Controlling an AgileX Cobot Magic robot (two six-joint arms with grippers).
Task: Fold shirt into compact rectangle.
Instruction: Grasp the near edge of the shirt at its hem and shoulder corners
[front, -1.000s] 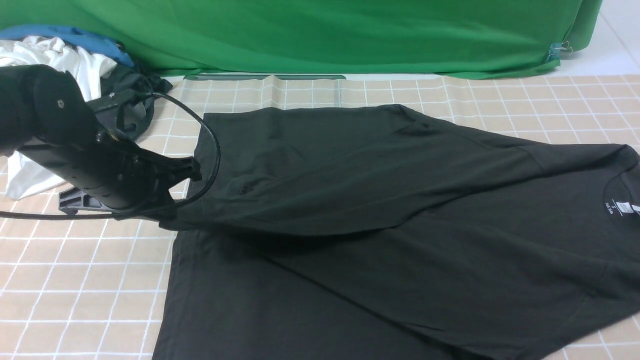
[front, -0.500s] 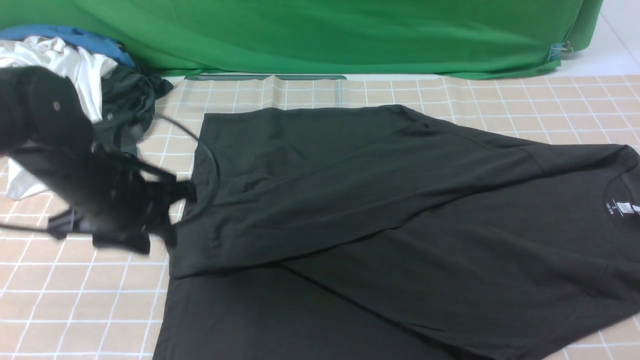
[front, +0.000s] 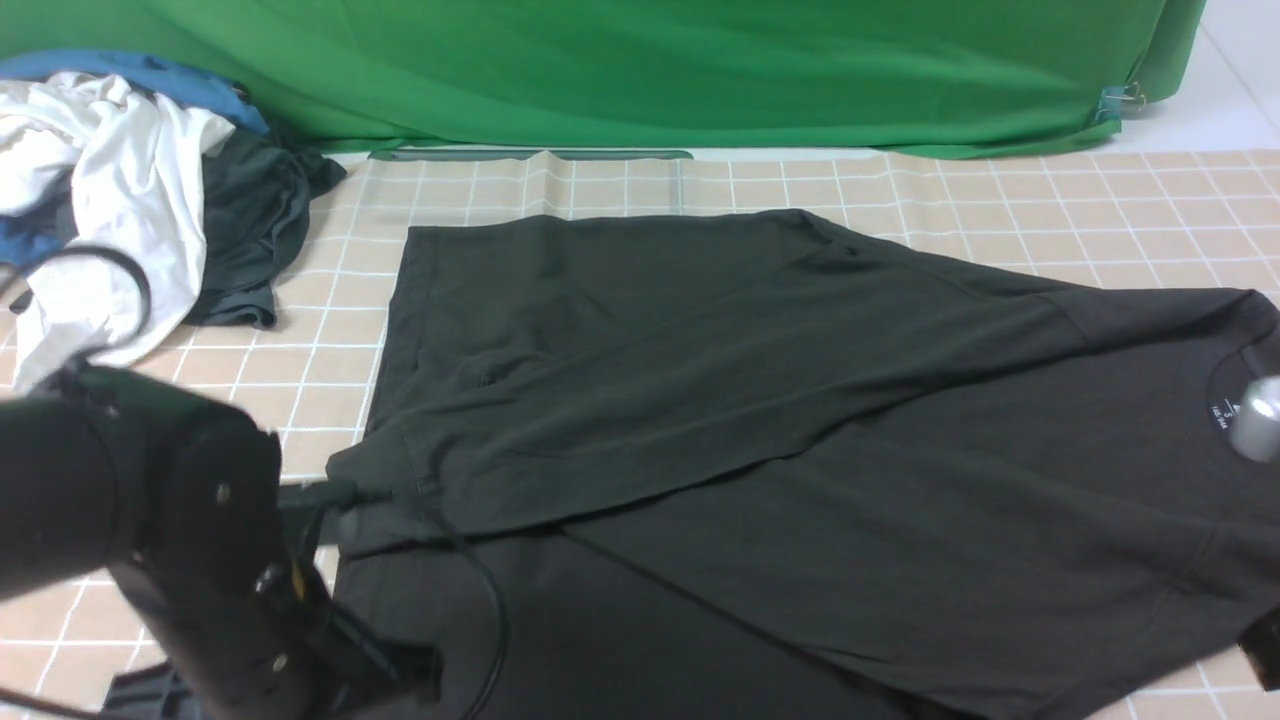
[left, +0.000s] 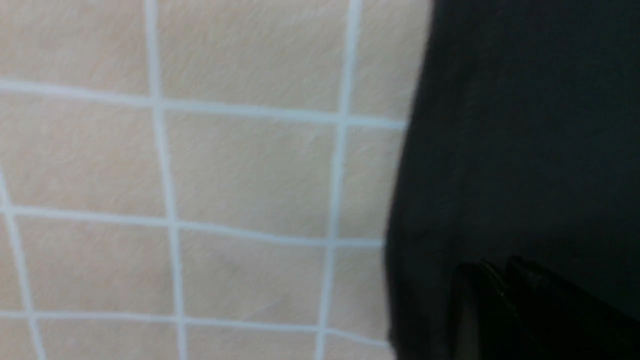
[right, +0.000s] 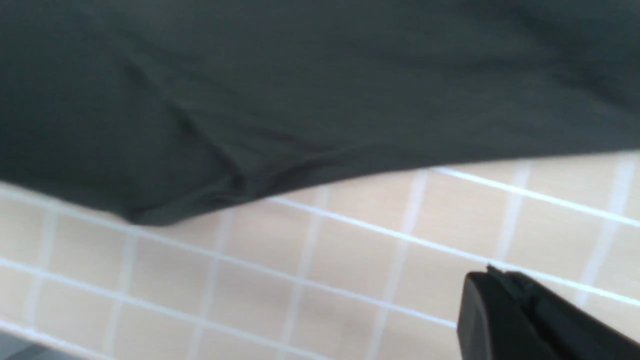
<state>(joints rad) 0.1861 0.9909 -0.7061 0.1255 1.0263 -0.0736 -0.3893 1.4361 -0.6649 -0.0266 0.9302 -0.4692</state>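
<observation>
The black shirt (front: 800, 450) lies spread on the checked tablecloth (front: 150, 440), its collar and white neck label (front: 1220, 412) at the right. Its far half is folded forward over the near half. My left gripper (front: 345, 493) sits at the shirt's left edge, nearer than the folded layer. In the left wrist view its jaws stand together (left: 495, 267) over the shirt (left: 525, 125), with no cloth visibly lifted. My right gripper (right: 492, 277) is shut and empty above bare tablecloth, just off the shirt's edge (right: 300, 75). Only blurred bits of that arm (front: 1258, 415) show at the front view's right edge.
A heap of white, blue and dark clothes (front: 120, 170) lies at the far left. A green backdrop (front: 650, 70) hangs behind the table. The left arm's cable (front: 490, 600) loops over the shirt's near left part.
My left arm has let the folded layer settle and drawn back toward the near left corner. The fold now lies flat. Part of the right arm has come into view at the right edge.
</observation>
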